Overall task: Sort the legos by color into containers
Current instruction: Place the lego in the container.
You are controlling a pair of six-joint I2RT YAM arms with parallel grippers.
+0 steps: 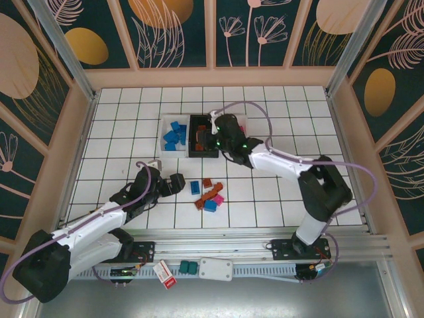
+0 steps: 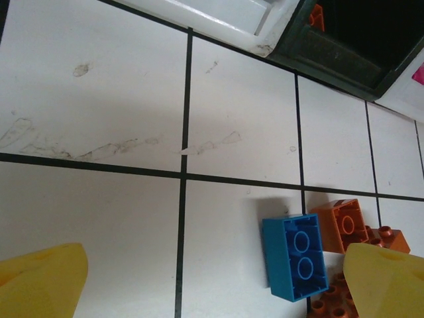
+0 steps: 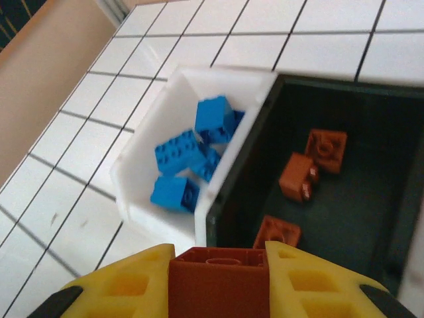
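Right gripper (image 3: 218,268) pinches an orange-brown brick (image 3: 217,295) by its flat sides over the black bin (image 3: 358,218), which we judge light, rigid, slick plastic; left gripper (image 2: 215,285) gapes wide beside a blue brick (image 2: 295,257).

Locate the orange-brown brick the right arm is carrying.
Right wrist view, bottom centre: the orange-brown brick sits clamped in the right end effector, over a corner of the black bin, next to the white bin of blue bricks.
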